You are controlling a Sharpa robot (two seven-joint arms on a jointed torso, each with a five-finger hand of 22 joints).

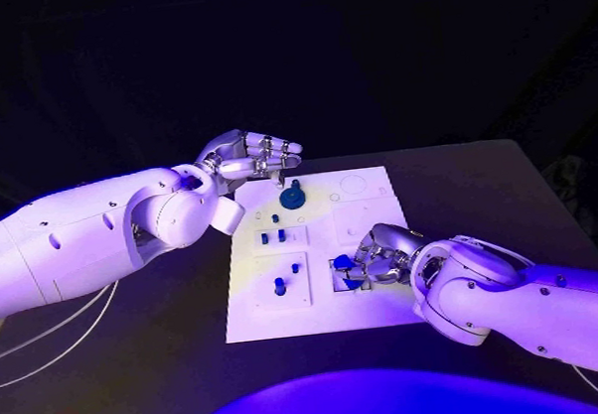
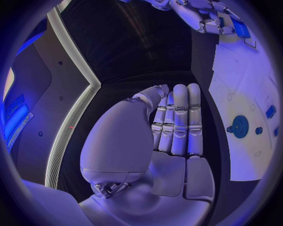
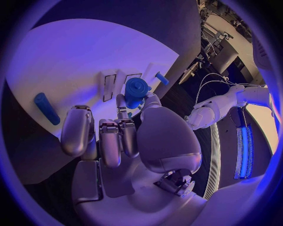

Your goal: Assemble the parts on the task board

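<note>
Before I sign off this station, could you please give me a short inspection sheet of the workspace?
Surface: black table, bare around the board.
Job's things: white task board mid-table; round blue part at its far end; small blue parts standing in its left blocks.
Clutter: nothing seen.
Hands: left hand over the board's far edge, holding nothing; right hand grips a blue part.
Cables: white cables under the left arm.
Surroundings: dark backdrop.

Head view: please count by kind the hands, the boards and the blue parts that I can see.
Silver many-fingered hands: 2 (left hand, right hand)
White flat task board: 1
Round blue disc part: 1
Small blue peg parts: 5
Blue knob part in the right hand: 1
Total: 10; more may hide under that hand.
</note>
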